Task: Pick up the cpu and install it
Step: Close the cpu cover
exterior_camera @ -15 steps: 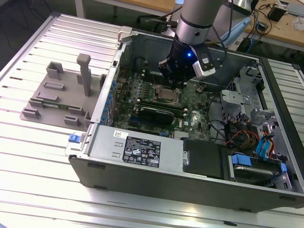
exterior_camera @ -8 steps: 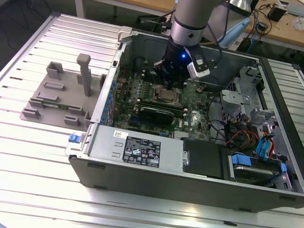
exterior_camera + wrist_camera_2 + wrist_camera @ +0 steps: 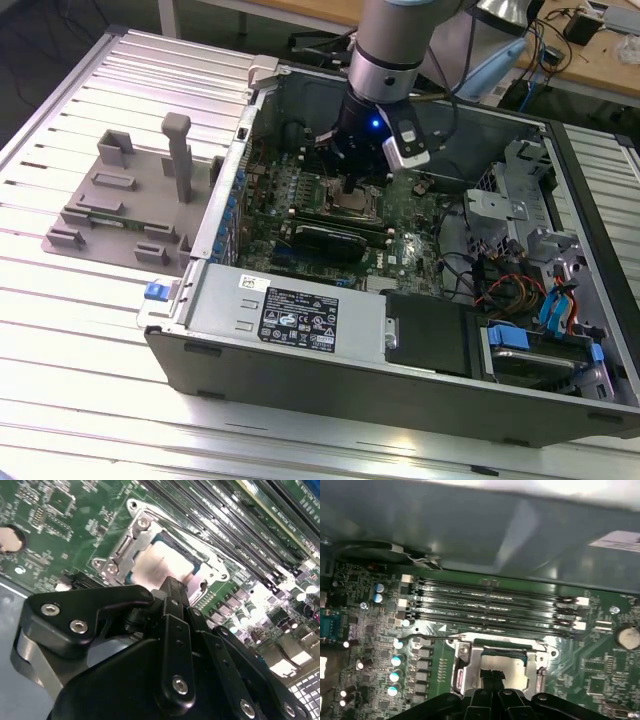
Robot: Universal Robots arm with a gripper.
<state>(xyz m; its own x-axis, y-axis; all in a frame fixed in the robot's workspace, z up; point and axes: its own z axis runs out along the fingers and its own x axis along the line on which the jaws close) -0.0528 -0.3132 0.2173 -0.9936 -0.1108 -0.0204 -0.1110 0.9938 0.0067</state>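
Observation:
The cpu (image 3: 160, 565), a flat square chip with a pale silvery top, lies inside the metal socket frame (image 3: 125, 545) on the green motherboard (image 3: 420, 215) of the open computer case. My gripper (image 3: 171, 586) hangs just above the chip's near edge, its black fingers drawn together with nothing between them. In the first wrist view the cpu (image 3: 515, 672) shows in the socket frame (image 3: 465, 665), with the gripper (image 3: 492, 674) over its near left corner. The exterior view has the gripper (image 3: 350, 190) low over the socket, hiding only part of the chip.
Memory slots (image 3: 495, 600) run alongside the socket, close to the case wall (image 3: 470, 530). A coin cell (image 3: 626, 636) sits on the board. In the exterior view, a grey fixture plate (image 3: 120, 200) lies at the left, the power supply (image 3: 290, 310) in front, drive bays and cables (image 3: 540, 330) at the right.

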